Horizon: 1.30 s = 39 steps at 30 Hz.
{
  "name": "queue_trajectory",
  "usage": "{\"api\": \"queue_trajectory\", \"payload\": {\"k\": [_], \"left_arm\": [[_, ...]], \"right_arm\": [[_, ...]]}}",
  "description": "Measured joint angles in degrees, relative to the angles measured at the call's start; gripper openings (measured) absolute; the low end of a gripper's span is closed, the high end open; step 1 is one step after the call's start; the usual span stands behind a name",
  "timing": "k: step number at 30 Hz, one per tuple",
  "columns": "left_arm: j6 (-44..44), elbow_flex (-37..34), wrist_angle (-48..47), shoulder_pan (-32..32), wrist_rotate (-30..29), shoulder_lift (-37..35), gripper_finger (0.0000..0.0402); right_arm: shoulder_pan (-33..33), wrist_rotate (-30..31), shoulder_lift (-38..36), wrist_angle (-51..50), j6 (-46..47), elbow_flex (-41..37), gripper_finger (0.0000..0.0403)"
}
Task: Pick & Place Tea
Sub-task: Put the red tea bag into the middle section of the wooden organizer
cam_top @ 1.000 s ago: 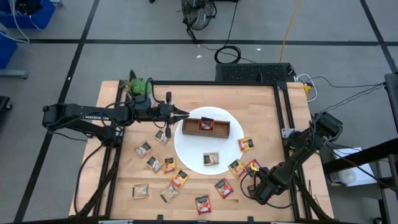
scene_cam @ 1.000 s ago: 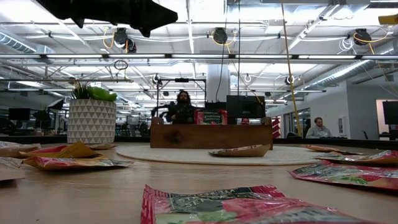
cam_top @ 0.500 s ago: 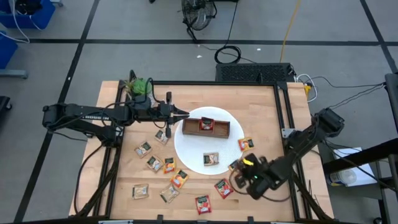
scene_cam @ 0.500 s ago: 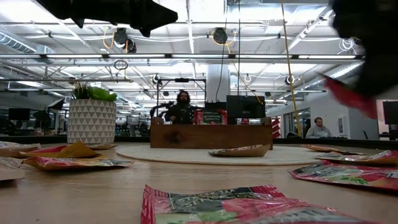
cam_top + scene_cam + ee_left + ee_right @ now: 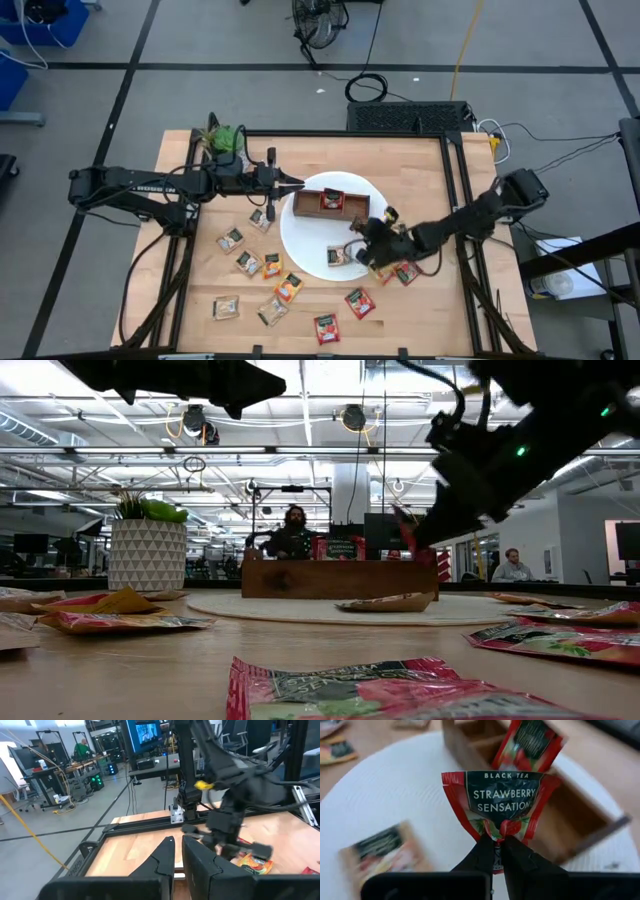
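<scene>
- Pinching a red sachet (image 5: 501, 802) by its lower edge, our right gripper (image 5: 497, 851) has its fingers closed tight on it, above the white plate (image 5: 305, 250), just short of the wooden tray (image 5: 355, 212).
- Our left gripper (image 5: 298, 184) hangs at the tray's far-left corner, fingers nearly together, holding nothing we can see.
- Other sachets lie around the plate.

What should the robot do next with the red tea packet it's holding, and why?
Probably carry it a little farther, over the wooden tray. The right gripper pinches the red sachet above the white plate, short of the tray, where another red sachet already stands.
</scene>
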Motion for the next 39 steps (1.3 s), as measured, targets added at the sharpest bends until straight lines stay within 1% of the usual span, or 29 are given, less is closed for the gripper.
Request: {"api": "queue_trajectory", "payload": {"k": [4, 6, 10, 14, 15, 17, 20, 25, 28, 31, 36, 39], "left_arm": [[0.0, 0.0, 0.0, 0.0, 0.0, 0.0, 0.0042], [0.0, 0.0, 0.0, 0.0, 0.0, 0.0, 0.0042], [0.0, 0.0, 0.1, 0.0, 0.0, 0.0, 0.0042], [-0.1, 0.0, 0.5, 0.0, 0.0, 0.0, 0.0042], [-1.2, 0.0, 1.5, 0.0, -0.5, 0.3, 0.0042], [-5.7, 0.6, 3.1, 0.0, -2.7, 1.6, 0.0042], [-9.3, 2.4, 1.1, 0.0, -4.7, 4.4, 0.0055], [-13.7, 7.5, -0.6, 0.0, -7.8, 13.6, 0.0119], [-16.0, 11.0, -0.5, 0.0, -8.1, 18.7, 0.016], [-16.7, 14.4, -1.1, 0.0, -8.1, 23.1, 0.0185], [-18.2, 19.3, -5.8, 0.0, -8.2, 27.5, 0.0195], [-18.7, 21.1, -8.6, 0.1, -9.6, 29.1, 0.0195]], "right_arm": [[-4.9, -0.1, 0.0, 14.8, -11.9, -3.9, 0.0011], [-6.7, 0.0, 0.0, 20.0, -17.4, -4.6, 0.0011], [-9.9, 0.0, 0.0, 28.3, -27.2, -4.7, 0.0011], [-12.0, -0.2, 0.0, 33.4, -34.1, -4.7, 0.0011], [-12.5, -0.9, 0.0, 34.4, -35.3, -4.7, 0.0011], [-13.6, -3.2, 0.0, 35.8, -36.8, -4.7, 0.0011], [-15.4, -5.9, 0.0, 37.8, -38.5, -4.7, 0.0011], [-17.6, -6.2, 0.0, 40.2, -40.7, -4.7, 0.0011], [-18.2, -6.4, 0.0, 40.4, -41.4, -4.7, 0.0011], [-18.7, -7.8, 0.0, 40.7, -41.5, -4.7, 0.0011], [-18.7, -7.8, 0.0, 41.2, -42.4, -4.7, 0.0011], [-18.7, -7.8, 0.0, 41.9, -42.4, -4.6, 0.0011]]}}
